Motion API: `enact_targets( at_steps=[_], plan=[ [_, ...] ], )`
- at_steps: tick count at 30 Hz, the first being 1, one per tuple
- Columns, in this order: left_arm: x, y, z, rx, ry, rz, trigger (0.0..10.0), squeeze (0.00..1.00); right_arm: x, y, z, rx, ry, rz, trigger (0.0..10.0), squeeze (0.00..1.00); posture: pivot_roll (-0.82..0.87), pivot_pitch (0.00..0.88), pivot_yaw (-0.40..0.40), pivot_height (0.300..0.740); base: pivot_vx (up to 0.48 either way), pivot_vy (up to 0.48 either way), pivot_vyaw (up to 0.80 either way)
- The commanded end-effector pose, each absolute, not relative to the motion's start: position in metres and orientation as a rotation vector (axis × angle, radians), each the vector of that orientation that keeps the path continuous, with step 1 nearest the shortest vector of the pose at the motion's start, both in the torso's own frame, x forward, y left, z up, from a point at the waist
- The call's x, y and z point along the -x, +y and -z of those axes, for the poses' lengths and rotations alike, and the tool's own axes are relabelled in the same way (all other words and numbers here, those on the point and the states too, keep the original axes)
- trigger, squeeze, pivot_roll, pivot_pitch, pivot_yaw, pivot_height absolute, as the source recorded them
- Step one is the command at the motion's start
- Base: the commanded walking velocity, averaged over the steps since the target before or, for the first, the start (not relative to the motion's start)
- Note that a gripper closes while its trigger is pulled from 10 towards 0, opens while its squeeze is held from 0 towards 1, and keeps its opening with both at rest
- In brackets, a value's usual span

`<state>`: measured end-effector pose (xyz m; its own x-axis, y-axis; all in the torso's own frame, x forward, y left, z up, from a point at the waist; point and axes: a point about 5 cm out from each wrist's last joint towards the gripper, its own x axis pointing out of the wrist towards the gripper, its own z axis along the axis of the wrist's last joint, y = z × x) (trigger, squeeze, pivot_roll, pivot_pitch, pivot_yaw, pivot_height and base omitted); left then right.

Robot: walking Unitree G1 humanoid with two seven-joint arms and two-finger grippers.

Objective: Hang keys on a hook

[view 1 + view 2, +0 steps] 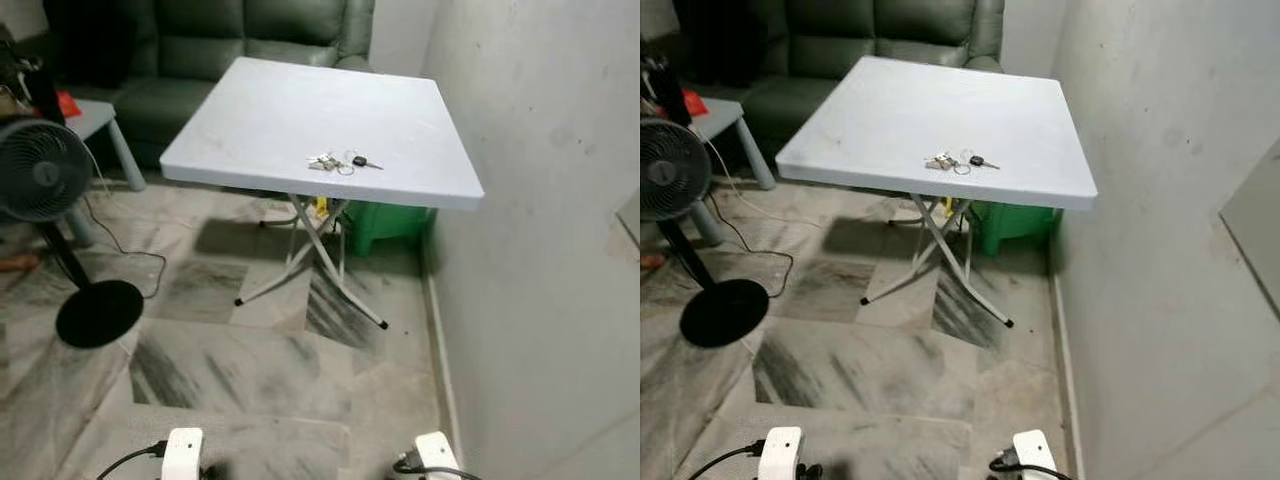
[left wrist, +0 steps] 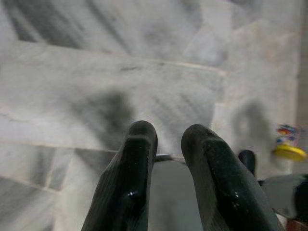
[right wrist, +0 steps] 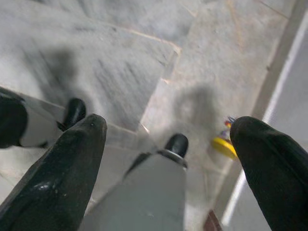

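Keys [image 1: 341,162] lie on the white folding table [image 1: 270,120] near its front edge, a bunch on a ring with one black-headed key pointing toward the wall [image 1: 540,250] on my right. I see the marble floor [image 1: 250,370] below, a dark sofa [image 1: 200,50] behind the table, and a black standing fan [image 1: 40,170] on my left. My left gripper [image 2: 166,139] hangs over the floor, fingers nearly together with a narrow gap. My right gripper [image 3: 168,130] hangs with fingers spread wide.
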<state>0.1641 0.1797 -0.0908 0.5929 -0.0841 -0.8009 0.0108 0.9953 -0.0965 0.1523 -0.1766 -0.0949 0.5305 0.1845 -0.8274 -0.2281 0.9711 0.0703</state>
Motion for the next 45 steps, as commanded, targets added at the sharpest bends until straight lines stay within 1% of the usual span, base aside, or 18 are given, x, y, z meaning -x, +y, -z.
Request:
enact_targets(
  at_steps=[1,43,45],
  plan=[
    [-0.1645,0.1835,0.0903,0.080,0.934,0.044,10.0,0.00,-0.1558,-0.1746,0.0936,0.036,0.971,-0.243,10.0,0.00,0.00,0.000,-0.052,0.740,0.000,0.364,0.00],
    [-0.1676,0.1807,0.0895,0.073,0.933,0.056,10.0,0.00,-0.1554,-0.1744,0.0939,0.047,0.977,-0.252,10.0,0.00,0.01,0.000,-0.058,0.740,0.000,0.455,0.00],
    [-0.1681,0.1806,0.0891,0.061,0.927,0.062,10.0,0.00,-0.1549,-0.1746,0.0941,0.051,0.977,-0.255,10.0,0.00,0.01,0.000,-0.058,0.740,0.000,0.202,0.00]
  ],
)
